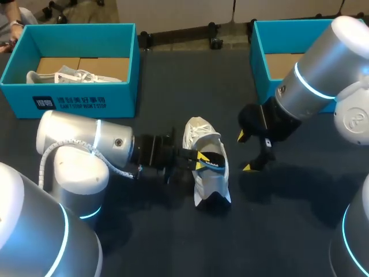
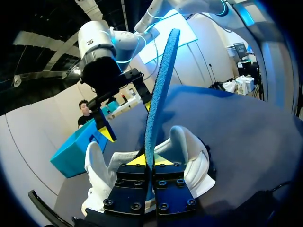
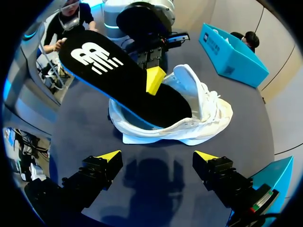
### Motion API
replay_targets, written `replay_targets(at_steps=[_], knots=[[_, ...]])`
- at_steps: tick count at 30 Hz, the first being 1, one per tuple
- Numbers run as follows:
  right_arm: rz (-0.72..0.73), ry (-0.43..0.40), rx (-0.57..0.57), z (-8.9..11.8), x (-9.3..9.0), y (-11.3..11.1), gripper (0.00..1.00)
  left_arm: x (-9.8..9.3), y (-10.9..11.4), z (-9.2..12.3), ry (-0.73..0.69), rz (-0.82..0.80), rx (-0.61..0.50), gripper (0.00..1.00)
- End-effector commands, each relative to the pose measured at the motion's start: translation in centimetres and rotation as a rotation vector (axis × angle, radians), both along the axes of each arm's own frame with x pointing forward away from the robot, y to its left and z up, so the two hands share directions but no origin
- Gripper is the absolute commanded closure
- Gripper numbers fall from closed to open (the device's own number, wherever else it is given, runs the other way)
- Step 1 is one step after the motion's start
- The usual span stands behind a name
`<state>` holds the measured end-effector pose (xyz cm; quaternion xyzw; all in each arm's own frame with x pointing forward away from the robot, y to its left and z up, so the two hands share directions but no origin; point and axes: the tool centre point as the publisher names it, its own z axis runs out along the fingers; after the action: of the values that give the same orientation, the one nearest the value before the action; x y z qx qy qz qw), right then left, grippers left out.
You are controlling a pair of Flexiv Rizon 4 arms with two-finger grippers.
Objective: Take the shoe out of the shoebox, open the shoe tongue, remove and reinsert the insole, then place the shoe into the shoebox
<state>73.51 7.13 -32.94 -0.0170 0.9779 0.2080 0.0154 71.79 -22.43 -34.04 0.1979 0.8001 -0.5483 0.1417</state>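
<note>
Our left gripper (image 1: 202, 161) pinches the insole (image 3: 118, 71), whose front end seems tucked inside the white shoe (image 1: 210, 176) at mid-table. The insole looks like thin, light, floppy foam, so we'd hold its edge near mid-length. Our right gripper (image 1: 244, 152) hangs spread at the shoe's three o'clock, with a teal shoebox (image 1: 260, 69) at one.

Under me, one table (image 1: 282, 231) — a dark, matte top, near black in the head view and dusky blue in the wrist views (image 2: 246, 123) (image 3: 156, 175). I note a plain, even surface, with no pattern or seam that I can make out. Light is diffuse — shadows on it are soft-edged but dark.
</note>
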Motion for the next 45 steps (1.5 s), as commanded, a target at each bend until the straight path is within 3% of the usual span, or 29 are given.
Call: replay_targets(at_steps=[1, 14, 15, 16, 19, 29, 37, 40, 41, 42, 45], knots=[[0.001, 0.001, -0.003, -0.2, 0.1, 0.2, 0.0, 0.7, -0.7, -0.5, 0.003, 0.014, 0.002, 1.0], [0.005, 0.003, -0.005, -0.2, -0.1, 0.9, 0.0, 2.1, -0.2, -1.2, -0.023, 0.047, 0.02, 1.0], [0.005, 0.003, -0.005, -0.2, -0.1, 0.9, 0.0, 2.0, 0.0, -1.0, -0.022, 0.049, 0.017, 0.83], [0.005, 0.003, -0.006, -0.2, -0.1, 0.9, 0.0, 1.8, 0.1, -0.7, -0.02, 0.048, 0.008, 0.59], [0.003, 0.003, -0.006, -0.2, -0.1, 1.0, 0.0, 1.3, 0.3, 0.0, -0.021, 0.04, -0.004, 0.55], [-0.002, -0.002, -0.007, -0.1, -0.3, 1.0, 0.0, -0.3, -0.2, 1.5, -0.013, 0.002, -0.034, 0.59], [-0.007, -0.002, -0.005, -0.1, -0.6, 0.9, 0.0, -0.7, -0.9, 1.0, -0.007, -0.021, -0.027, 0.64], [-0.008, -0.001, -0.003, -0.2, -0.7, 0.8, 0.0, -0.4, -1.1, 0.5, -0.015, -0.022, -0.014, 0.87], [-0.008, -0.001, -0.003, -0.2, -0.7, 0.8, 0.0, -0.4, -1.1, 0.5, -0.015, -0.022, -0.014, 0.87], [-0.01, -0.001, -0.002, -0.2, -0.6, 0.7, 0.0, -0.1, -1.1, 0.2, -0.023, -0.019, -0.008, 1.0], [-0.01, -0.004, -0.001, -0.1, -0.5, 0.6, 0.0, 0.4, -1.2, -0.4, -0.035, -0.016, 0.008, 1.0]])
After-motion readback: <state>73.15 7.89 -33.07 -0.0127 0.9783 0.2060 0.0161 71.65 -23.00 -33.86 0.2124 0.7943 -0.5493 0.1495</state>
